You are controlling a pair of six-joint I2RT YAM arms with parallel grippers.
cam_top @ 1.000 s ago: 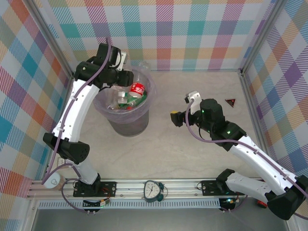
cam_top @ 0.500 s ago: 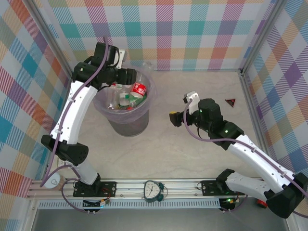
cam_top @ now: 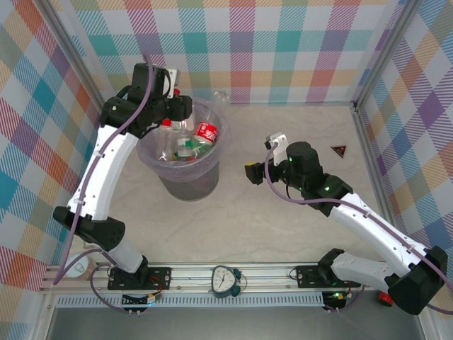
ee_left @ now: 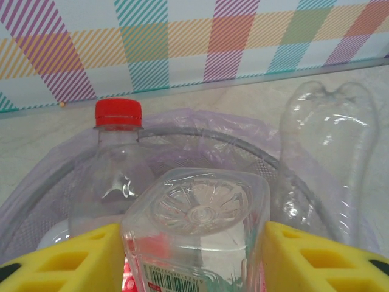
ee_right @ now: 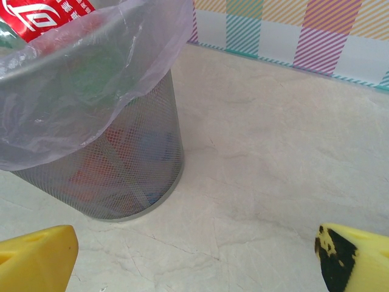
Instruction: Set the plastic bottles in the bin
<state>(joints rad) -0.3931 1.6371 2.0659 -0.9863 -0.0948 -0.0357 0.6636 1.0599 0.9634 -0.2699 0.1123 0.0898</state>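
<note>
My left gripper point(cam_top: 178, 112) hangs over the far-left rim of the bin point(cam_top: 164, 177). It is shut on a clear plastic bottle point(ee_left: 197, 222), whose ribbed base faces my left wrist camera between the yellow pads point(ee_left: 67, 261). Just beyond it a red-capped bottle point(ee_left: 118, 115) stands at the lilac-lined rim point(ee_left: 213, 131). An empty clear bottle point(ee_left: 328, 140) leans at the far rim point(cam_top: 216, 95). Several bottles lie inside the bin, one red-labelled point(cam_top: 204, 131). My right gripper point(cam_top: 256, 172) hovers open to the right of the bin, well above the table point(ee_right: 194, 243).
The bin's grey mesh wall point(ee_right: 115, 170) stands close to the left of my right gripper, with bare marbled tabletop point(ee_right: 273, 152) around it. A small dark triangular thing point(cam_top: 339, 150) lies at the right. Checked walls close in the back and sides.
My left gripper has drawn back towards the far-left rim of the bin with the bottle in it. My right gripper has slid a little left, towards the bin.
</note>
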